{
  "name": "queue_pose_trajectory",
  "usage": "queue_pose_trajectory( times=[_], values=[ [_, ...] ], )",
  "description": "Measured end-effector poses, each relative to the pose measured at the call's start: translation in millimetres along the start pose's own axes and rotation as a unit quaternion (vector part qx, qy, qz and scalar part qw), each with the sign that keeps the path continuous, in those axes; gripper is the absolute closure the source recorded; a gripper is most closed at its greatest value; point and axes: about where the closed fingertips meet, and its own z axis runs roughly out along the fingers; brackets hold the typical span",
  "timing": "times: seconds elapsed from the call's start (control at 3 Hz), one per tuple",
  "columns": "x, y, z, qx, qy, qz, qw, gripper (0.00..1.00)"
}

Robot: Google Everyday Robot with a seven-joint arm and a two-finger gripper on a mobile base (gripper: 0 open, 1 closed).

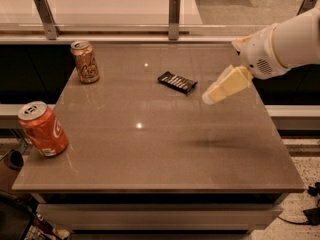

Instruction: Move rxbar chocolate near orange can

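rxbar chocolate lies flat, pincer hovering just beside, angled downward.

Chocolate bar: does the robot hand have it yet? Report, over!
Hand above table, right of rxbar chocolate, not touching. It lies flat, apart from orange can. Nothing between them.

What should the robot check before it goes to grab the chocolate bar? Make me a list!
1. Chocolate bar lies flat on the table, nothing on it: ok.
2. Gripper right above the bar: not ok, it hovers off to the bar's right.
3. Orange can upright at the far left corner: ok.
4. Nothing stands between bar and orange can: ok.
5. Red can out of that path, at the near left edge: ok.
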Motion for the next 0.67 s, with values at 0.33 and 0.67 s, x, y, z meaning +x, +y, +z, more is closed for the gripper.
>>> queue_pose_trajectory(
  times=[0.33, 0.67],
  values=[
    [-17, -19, 40, 0.004, -0.034, 0.037, 0.9987, 0.0],
    [-16, -26, 70, -0.011, -0.043, 0.064, 0.9969, 0.0]
  ],
)
